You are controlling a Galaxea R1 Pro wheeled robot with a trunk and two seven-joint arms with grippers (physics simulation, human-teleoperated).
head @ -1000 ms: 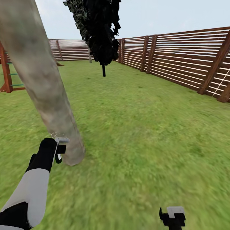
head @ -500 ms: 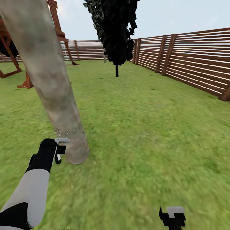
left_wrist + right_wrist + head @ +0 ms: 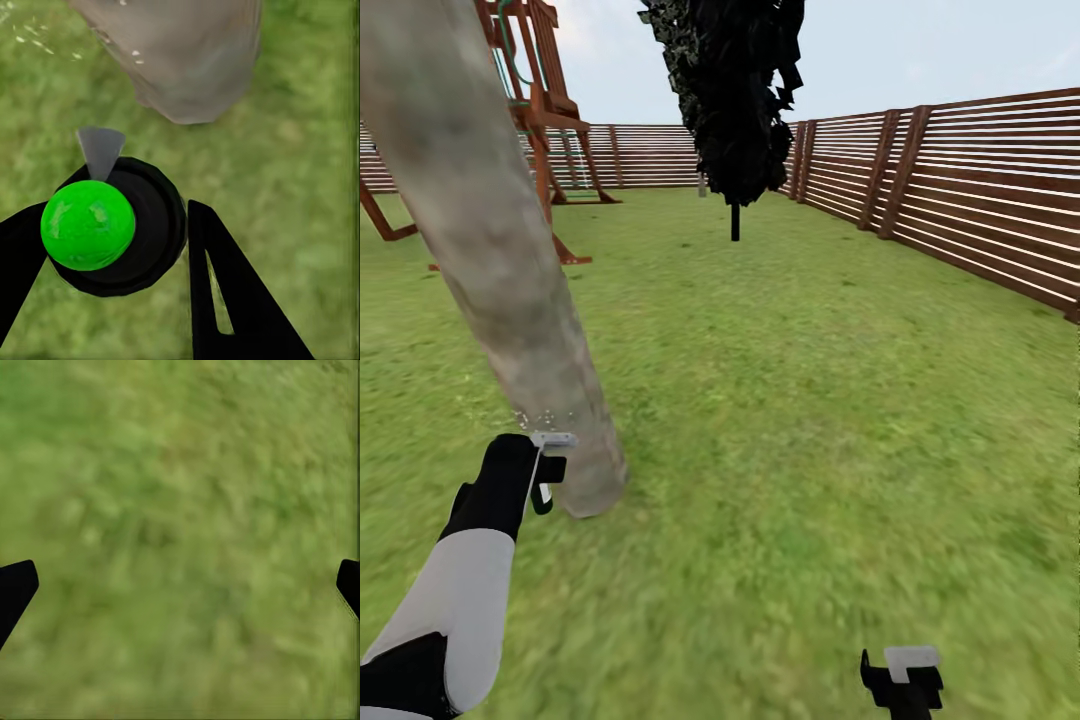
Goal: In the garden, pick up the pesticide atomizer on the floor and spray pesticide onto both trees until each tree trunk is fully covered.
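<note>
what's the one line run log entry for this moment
phase: spraying | left gripper: shut on atomizer, nozzle at tree trunk base, droplets visible | right gripper: open over grass

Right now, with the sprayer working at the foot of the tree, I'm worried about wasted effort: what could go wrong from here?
1. The droplets show only near the base of the trunk; its upper part may stay uncovered.
2. The left claw holds the sprayer very near the trunk, so a nudge forward could bump it.
3. The right claw hangs open over the grass, unable to help if the sprayer slips.
</note>
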